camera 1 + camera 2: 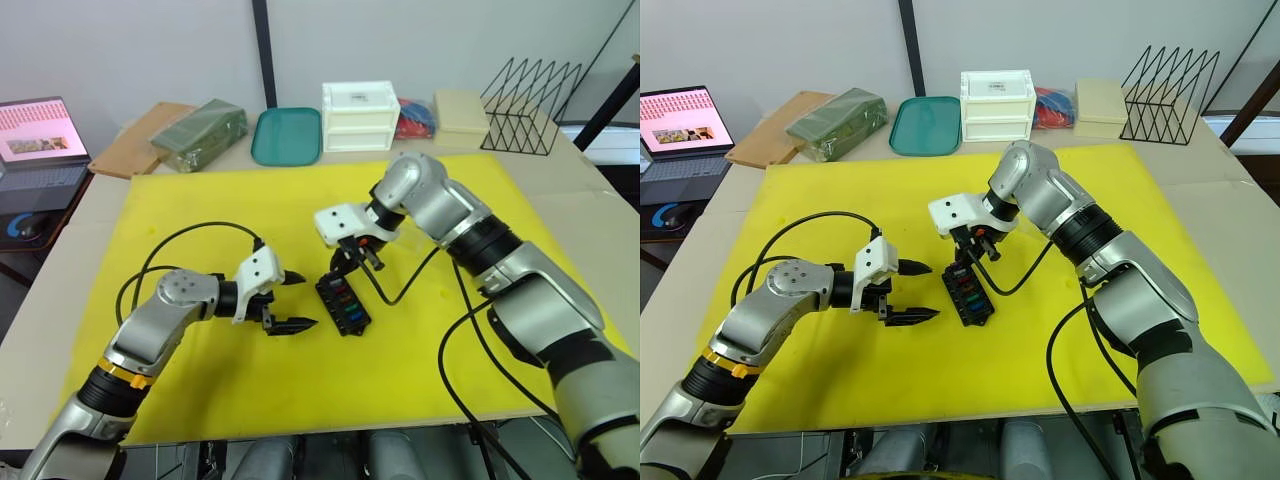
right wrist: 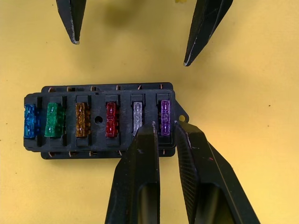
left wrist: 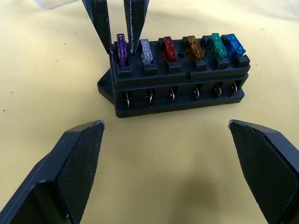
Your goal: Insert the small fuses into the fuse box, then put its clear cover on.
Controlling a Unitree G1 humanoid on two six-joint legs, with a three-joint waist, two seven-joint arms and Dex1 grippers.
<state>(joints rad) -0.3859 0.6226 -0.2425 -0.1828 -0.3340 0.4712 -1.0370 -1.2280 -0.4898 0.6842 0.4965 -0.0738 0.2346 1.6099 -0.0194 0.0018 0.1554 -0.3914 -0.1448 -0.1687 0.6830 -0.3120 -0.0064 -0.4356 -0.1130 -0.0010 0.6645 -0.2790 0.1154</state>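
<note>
Straddling purple fuse, R fingers (wrist cam: six seated).

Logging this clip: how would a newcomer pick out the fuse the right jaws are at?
On the yellow mat sits the black fuse box holding six coloured fuses in a row. The purple fuse stands at the row's end, beside the grey one, farthest from the blue.
</note>
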